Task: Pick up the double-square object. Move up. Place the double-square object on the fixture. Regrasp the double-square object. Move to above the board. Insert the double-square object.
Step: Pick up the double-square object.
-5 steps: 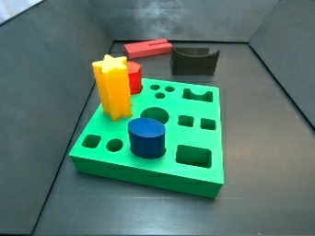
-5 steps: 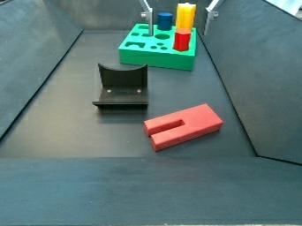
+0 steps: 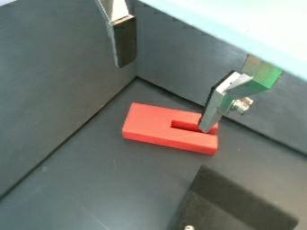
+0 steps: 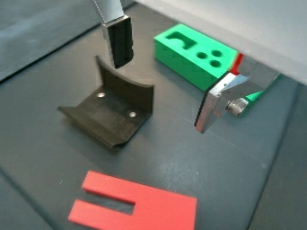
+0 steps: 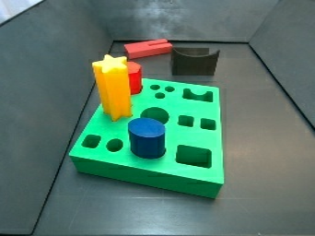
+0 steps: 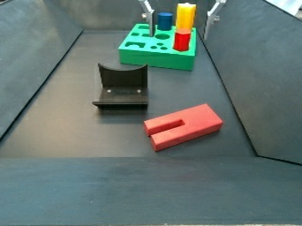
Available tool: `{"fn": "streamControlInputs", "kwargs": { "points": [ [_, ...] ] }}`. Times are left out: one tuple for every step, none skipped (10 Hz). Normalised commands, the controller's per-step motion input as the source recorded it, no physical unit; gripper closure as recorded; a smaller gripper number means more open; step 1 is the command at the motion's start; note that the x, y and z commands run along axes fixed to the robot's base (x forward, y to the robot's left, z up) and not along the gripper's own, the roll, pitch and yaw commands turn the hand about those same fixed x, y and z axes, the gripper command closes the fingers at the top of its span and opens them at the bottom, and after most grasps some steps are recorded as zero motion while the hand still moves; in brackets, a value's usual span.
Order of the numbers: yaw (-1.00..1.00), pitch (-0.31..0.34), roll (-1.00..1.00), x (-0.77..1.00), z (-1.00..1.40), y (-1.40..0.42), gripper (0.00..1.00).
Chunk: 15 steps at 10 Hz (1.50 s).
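Well, claw (image 3: 168,79) apart, hovering w/ clear room above double-square object (image 3: 168,128), nr fixture (image 4: 111,110).

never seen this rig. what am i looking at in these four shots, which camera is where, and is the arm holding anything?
It is a one-armed robot with a two-finger gripper. Two cameras ride on its wrist and look down past the fingers, flat silver plates with dark pads. Two more are fixed beside the dark floor; the arm hardly shows in them.

On the floor:
- the double-square object, a red notched block lying flat;
- the fixture, a small dark block with a U-shaped recess, beside it but apart;
- the board, a green slab with shaped holes, holding a yellow star prism, a red cylinder and a blue cylinder.

The gripper is open above the floor and holds nothing.
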Motion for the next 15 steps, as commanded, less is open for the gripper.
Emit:
{"fn": "streamControlInputs", "kwargs": {
  "points": [
    [-0.97,0.156,0.0,-0.02,-0.27,0.01,0.0],
    [-0.88,0.161,-0.02,-0.13,-0.41,0.08,0.0],
    [-0.84,0.176,-0.05,-0.17,-0.51,0.1,0.0],
    [-0.79,0.121,-0.17,-0.15,-0.59,0.05,0.0],
    [-0.75,0.049,-0.25,-0.07,-0.54,0.01,0.0],
    [-0.71,0.007,-0.28,-0.05,-0.49,0.01,0.0],
    [-0.59,0.0,-0.31,-0.02,-0.46,0.12,0.0],
    [-0.3,0.0,-0.31,-0.1,-0.56,0.47,0.0],
    [0.0,0.0,-0.2,-0.19,-0.71,0.82,0.0],
    [0.0,-0.089,-0.12,-0.12,-0.58,0.93,0.0],
    [-0.01,-0.051,-0.12,-0.07,-0.64,0.85,0.0],
    [-0.14,-0.053,-0.25,0.0,-0.63,0.68,0.0],
    [-0.33,-0.136,-0.36,0.0,-0.37,0.38,0.0],
    [-0.46,-0.181,-0.4,0.0,-0.26,0.19,0.0],
    [-0.52,-0.221,-0.48,0.0,-0.13,0.06,0.0]
  ]
}}
